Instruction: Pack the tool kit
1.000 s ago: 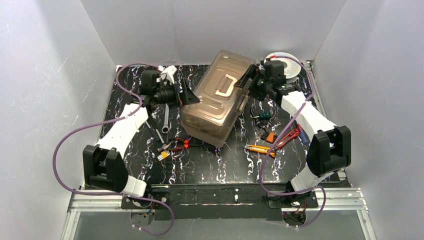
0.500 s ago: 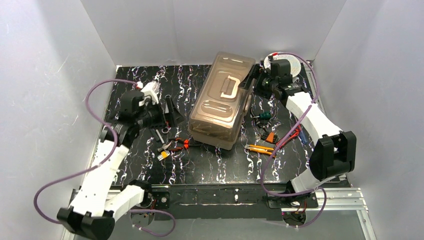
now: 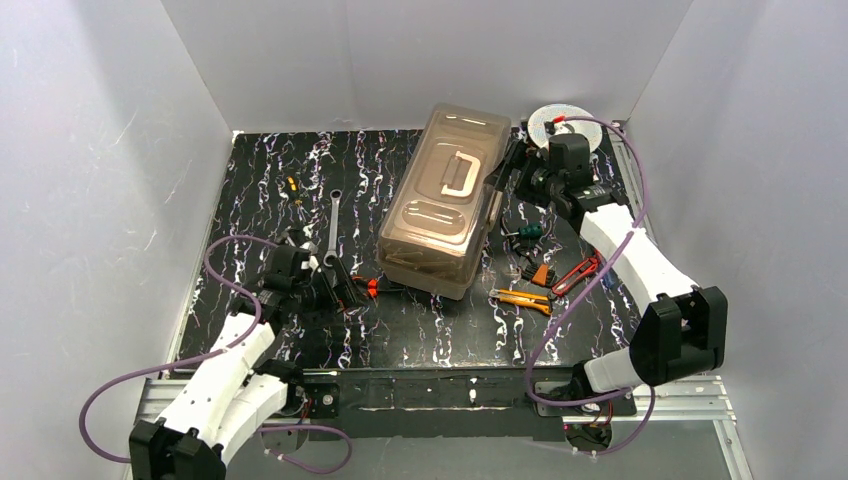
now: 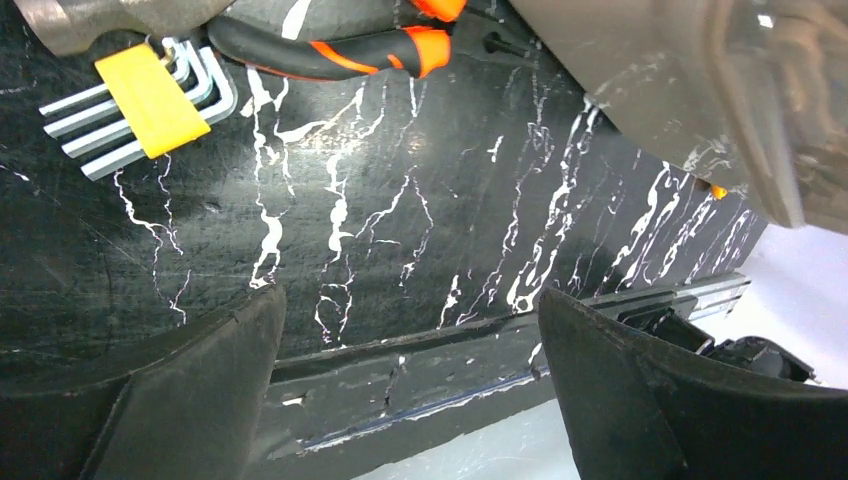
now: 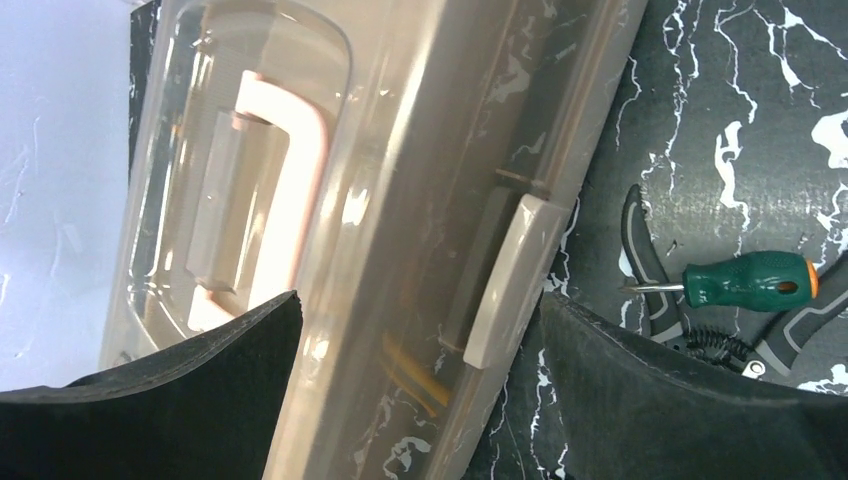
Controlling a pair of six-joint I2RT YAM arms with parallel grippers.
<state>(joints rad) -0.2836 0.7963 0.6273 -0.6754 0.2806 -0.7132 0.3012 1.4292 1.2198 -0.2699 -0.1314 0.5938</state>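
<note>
Drawing away from the closed toolbox (image 3: 440, 205), set askew mid-way across the black mat (image 3: 420, 335), with no tool packed yet.
Logged right gripper (image 5: 417, 310) spread wide, empty, clear of the cream side latch (image 5: 510, 280); left gripper (image 4: 407, 310) likewise spread and empty, low near orange pliers (image 4: 340, 50) and hex-key set (image 4: 140, 100). Judged next move: bring left gripper to hex-key set, box staying closed. Noted green screwdriver (image 5: 745, 282), yellow knife (image 3: 520, 298) and wrench (image 3: 331, 225) loose outside. Cannot see far-side latch or box interior. Cannot identify grey object (image 4: 70, 20), cut off at frame corner.
</note>
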